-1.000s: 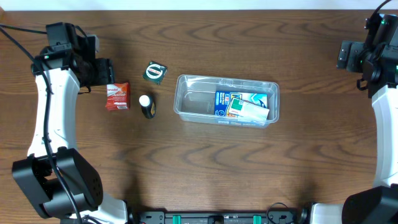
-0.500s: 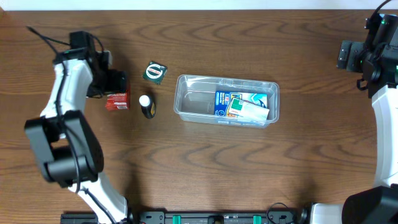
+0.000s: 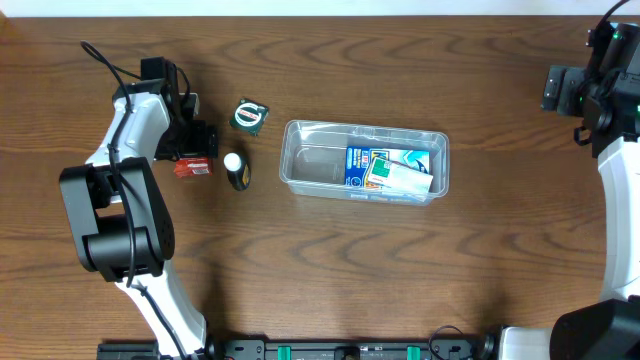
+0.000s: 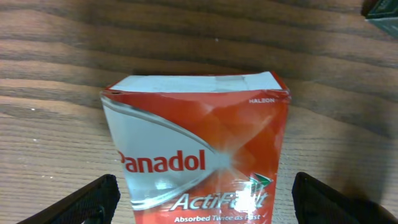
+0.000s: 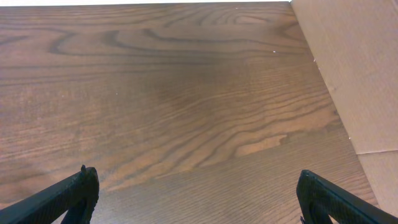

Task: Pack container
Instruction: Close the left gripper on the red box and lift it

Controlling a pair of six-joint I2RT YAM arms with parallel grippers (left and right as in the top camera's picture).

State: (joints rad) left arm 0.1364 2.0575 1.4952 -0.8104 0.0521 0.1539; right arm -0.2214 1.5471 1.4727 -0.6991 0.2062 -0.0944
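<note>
Box (image 4: 196, 155) lettering legible from left wrist

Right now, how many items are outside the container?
3, all left of the container: the Panadol box between the open fingers of the left end effector, and the green box and white-capped bottle between it and the container. None looks hidden.

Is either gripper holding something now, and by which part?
Nothing is held. The left gripper is open, its fingers on both sides of the red Panadol box, not touching it; the right gripper is open too.
</note>
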